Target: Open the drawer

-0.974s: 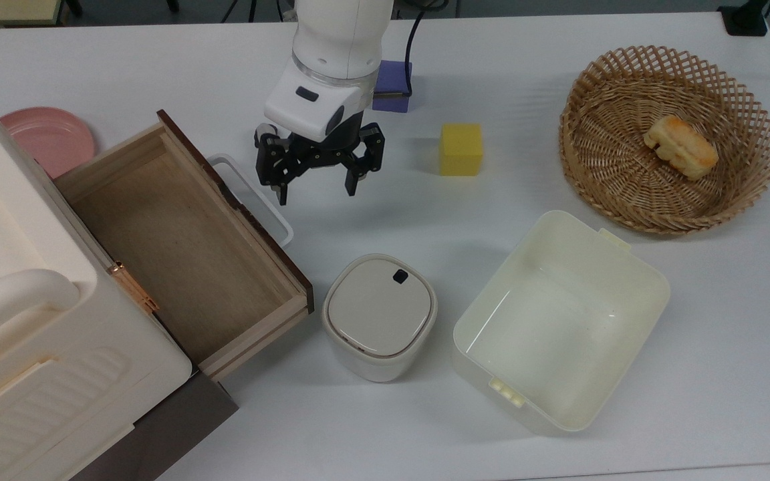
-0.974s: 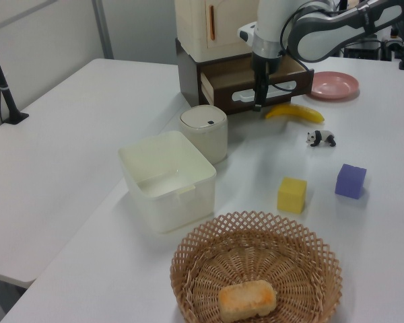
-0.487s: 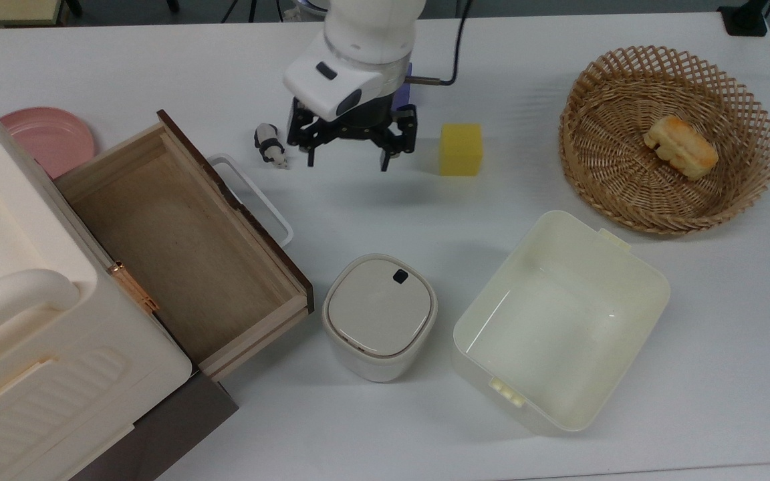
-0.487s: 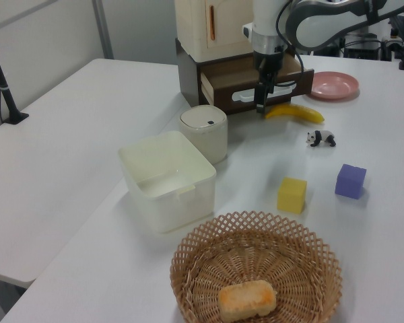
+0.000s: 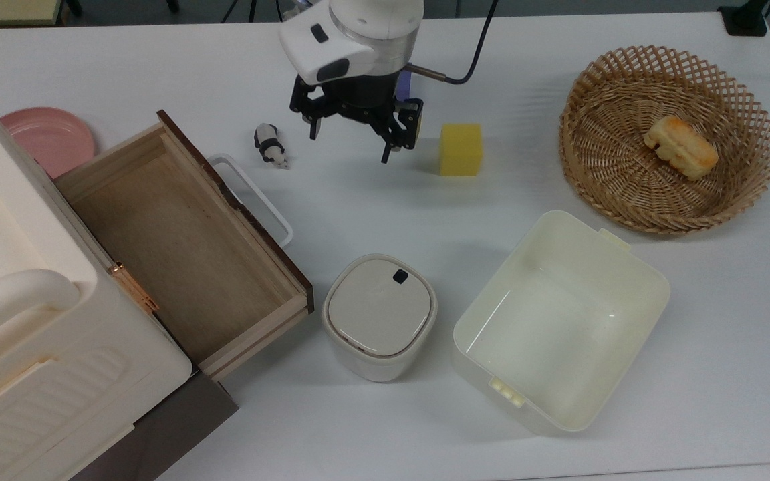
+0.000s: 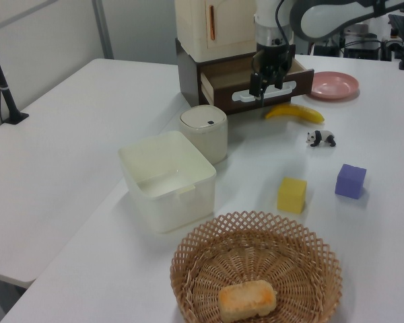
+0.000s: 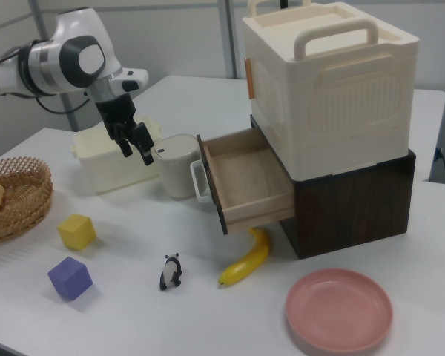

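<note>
- The drawer (image 5: 184, 244) stands pulled well out of the dark brown cabinet (image 7: 356, 196), its light-wood inside bare and its white loop handle (image 5: 251, 197) pointing toward the table's middle; it lies at the top view's left.
- A cream storage box (image 7: 330, 81) with carry handles sits on top of the cabinet.
- The gripper (image 5: 351, 137) hangs above the table, apart from the handle, its black fingers spread wide with nothing between them.
- In the top view a small panda figure (image 5: 269, 145) stands on the table between the drawer front and the gripper.
- In the right view a banana (image 7: 246, 258) lies under the drawer's front, and a pink plate (image 7: 339, 310) rests near the cabinet.
- A lidded cream canister (image 5: 379, 316) stands just beside the drawer's front corner, with the cream plastic bin (image 5: 559, 321) next to it.
- A yellow cube (image 5: 460, 148) sits near the gripper, a purple cube (image 6: 351, 180) nearby.
- A wicker basket (image 5: 669, 137) holds a piece of bread (image 5: 680, 147).
</note>
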`<state>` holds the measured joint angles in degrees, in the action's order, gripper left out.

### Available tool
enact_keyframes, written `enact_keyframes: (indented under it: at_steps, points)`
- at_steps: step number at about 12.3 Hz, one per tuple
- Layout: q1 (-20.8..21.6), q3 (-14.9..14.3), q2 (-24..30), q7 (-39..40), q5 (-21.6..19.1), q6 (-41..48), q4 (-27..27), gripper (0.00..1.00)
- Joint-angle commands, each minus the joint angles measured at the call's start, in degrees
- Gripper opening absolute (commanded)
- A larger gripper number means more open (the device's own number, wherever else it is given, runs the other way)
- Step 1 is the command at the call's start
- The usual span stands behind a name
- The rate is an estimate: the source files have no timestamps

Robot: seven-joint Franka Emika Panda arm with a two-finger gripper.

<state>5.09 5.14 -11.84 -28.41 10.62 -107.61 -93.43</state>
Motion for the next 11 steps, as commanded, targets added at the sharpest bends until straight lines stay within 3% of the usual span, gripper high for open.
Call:
enact_keyframes:
  at_steps: [1,4,11]
  points:
    - [-1.0,-0.8,4.6,2.3,-5.1,6.0,-0.7,1.0]
    - [-4.2,-1.0,7.0,10.6,-9.5,10.7,-0.7,1.0]
    - [-4.5,-0.9,8.0,17.1,-9.5,15.1,-0.6,1.0]
